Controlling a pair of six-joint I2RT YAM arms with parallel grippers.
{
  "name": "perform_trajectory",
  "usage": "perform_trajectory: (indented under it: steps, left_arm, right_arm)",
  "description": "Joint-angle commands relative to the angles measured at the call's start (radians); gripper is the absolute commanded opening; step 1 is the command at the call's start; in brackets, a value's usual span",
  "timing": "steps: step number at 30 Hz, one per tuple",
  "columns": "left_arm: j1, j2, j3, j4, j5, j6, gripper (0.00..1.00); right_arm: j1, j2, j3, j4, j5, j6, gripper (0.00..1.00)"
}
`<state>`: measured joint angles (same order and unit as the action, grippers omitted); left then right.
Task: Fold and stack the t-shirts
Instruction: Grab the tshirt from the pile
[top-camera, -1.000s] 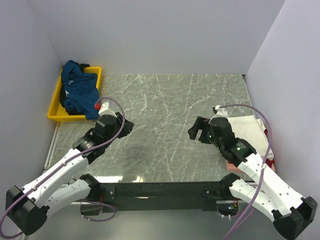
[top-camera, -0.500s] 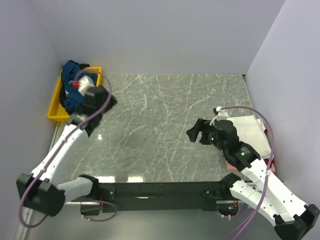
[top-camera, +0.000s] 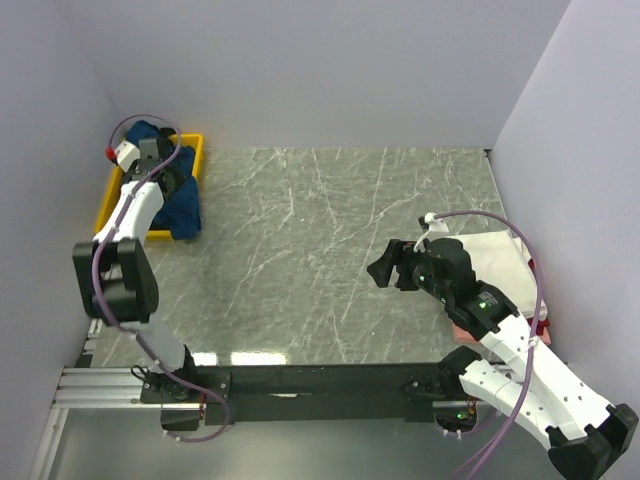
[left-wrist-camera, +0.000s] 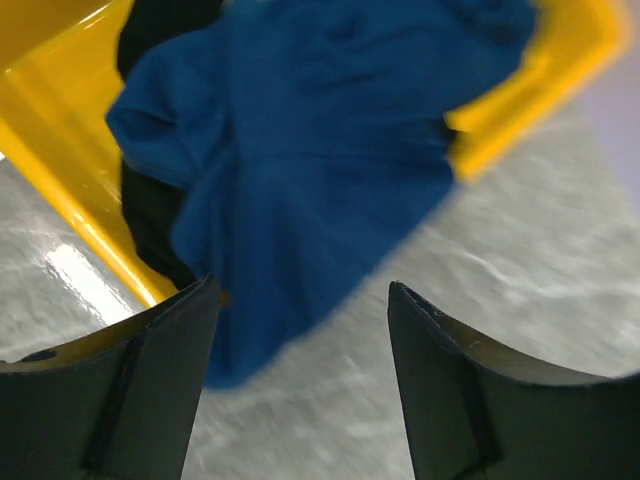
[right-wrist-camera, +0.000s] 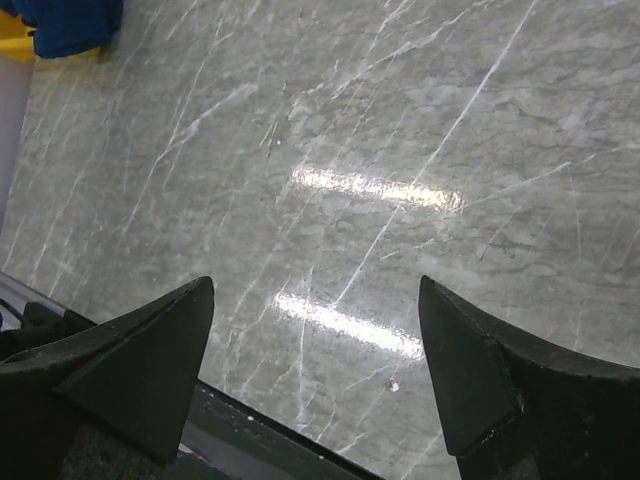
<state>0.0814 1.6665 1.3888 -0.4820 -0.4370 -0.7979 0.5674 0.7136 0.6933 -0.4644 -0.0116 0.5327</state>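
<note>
A dark blue t-shirt (top-camera: 181, 207) lies crumpled in the yellow bin (top-camera: 110, 228) at the back left, one end hanging over the bin's rim onto the table. In the left wrist view the blue t-shirt (left-wrist-camera: 330, 150) fills the bin (left-wrist-camera: 60, 180), with a black t-shirt (left-wrist-camera: 150, 215) under it. My left gripper (top-camera: 167, 177) hovers just above that cloth, open (left-wrist-camera: 300, 300) and empty. A folded white t-shirt (top-camera: 495, 250) tops a stack at the right, with pink and red edges (top-camera: 541, 318) below. My right gripper (top-camera: 385, 266) hangs open (right-wrist-camera: 315, 290) over bare table.
The grey marble table (top-camera: 320, 220) spans the middle between the arms. White walls close the back and both sides. A black rail (top-camera: 320, 380) runs along the near edge. The bin's corner and the blue cloth (right-wrist-camera: 70, 25) show at the right wrist view's top left.
My left arm has swung from the table's left middle back to the yellow bin, and its jaws have opened wider. The right arm has shifted only slightly.
</note>
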Motion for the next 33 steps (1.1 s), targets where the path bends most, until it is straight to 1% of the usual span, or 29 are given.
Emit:
perform_trajectory:
  steps: [1, 5, 8, 11, 12, 14, 15, 17, 19, 20, 21, 22, 25, 28, 32, 33]
  left_arm:
    - [0.049, 0.102, 0.103, -0.050, -0.016, 0.008, 0.73]
    - [0.078, 0.203, 0.182, -0.055, 0.006, 0.017, 0.73]
    - [0.086, 0.255, 0.225, -0.043, 0.014, 0.029, 0.69]
    - [0.096, 0.311, 0.275, -0.059, 0.017, 0.035, 0.58]
    - [0.098, 0.335, 0.289, -0.076, 0.017, 0.035, 0.50]
    - [0.100, 0.348, 0.317, -0.090, 0.014, 0.037, 0.39]
    - [0.098, 0.346, 0.317, -0.083, 0.020, 0.043, 0.29]
    - [0.100, 0.340, 0.311, -0.067, 0.024, 0.052, 0.25]
    - [0.104, 0.341, 0.320, -0.070, 0.040, 0.058, 0.17]
    - [0.107, 0.345, 0.325, -0.075, 0.043, 0.060, 0.13]
    - [0.106, 0.343, 0.328, -0.078, 0.049, 0.066, 0.04]
    - [0.106, 0.340, 0.328, -0.073, 0.055, 0.072, 0.01]
    - [0.106, 0.316, 0.341, -0.076, 0.075, 0.092, 0.01]
    - [0.106, 0.268, 0.372, -0.082, 0.124, 0.114, 0.00]
    - [0.095, 0.146, 0.410, -0.073, 0.204, 0.141, 0.01]
    - [0.078, 0.122, 0.417, -0.072, 0.214, 0.147, 0.00]
  right_arm:
    - [0.005, 0.000, -0.011, 0.036, -0.028, -0.017, 0.89]
    - [0.008, 0.001, -0.012, 0.040, -0.031, -0.019, 0.89]
    - [0.006, 0.004, -0.015, 0.036, -0.030, -0.019, 0.88]
    - [0.008, 0.004, -0.015, 0.038, -0.028, -0.019, 0.88]
    - [0.008, 0.004, -0.015, 0.038, -0.030, -0.020, 0.88]
    - [0.008, 0.009, -0.015, 0.036, -0.027, -0.019, 0.88]
    - [0.008, 0.007, -0.015, 0.038, -0.027, -0.019, 0.88]
    - [0.008, 0.009, -0.017, 0.038, -0.028, -0.019, 0.88]
    - [0.008, 0.014, -0.018, 0.041, -0.034, -0.019, 0.87]
    - [0.008, 0.015, -0.017, 0.044, -0.036, -0.020, 0.88]
    - [0.006, 0.017, -0.015, 0.044, -0.037, -0.020, 0.87]
    - [0.006, 0.021, -0.015, 0.043, -0.037, -0.020, 0.87]
    - [0.008, 0.026, -0.014, 0.046, -0.037, -0.020, 0.87]
    - [0.008, 0.030, -0.011, 0.044, -0.036, -0.025, 0.87]
    - [0.006, 0.038, -0.005, 0.047, -0.037, -0.028, 0.87]
    - [0.008, 0.040, 0.000, 0.049, -0.039, -0.027, 0.86]
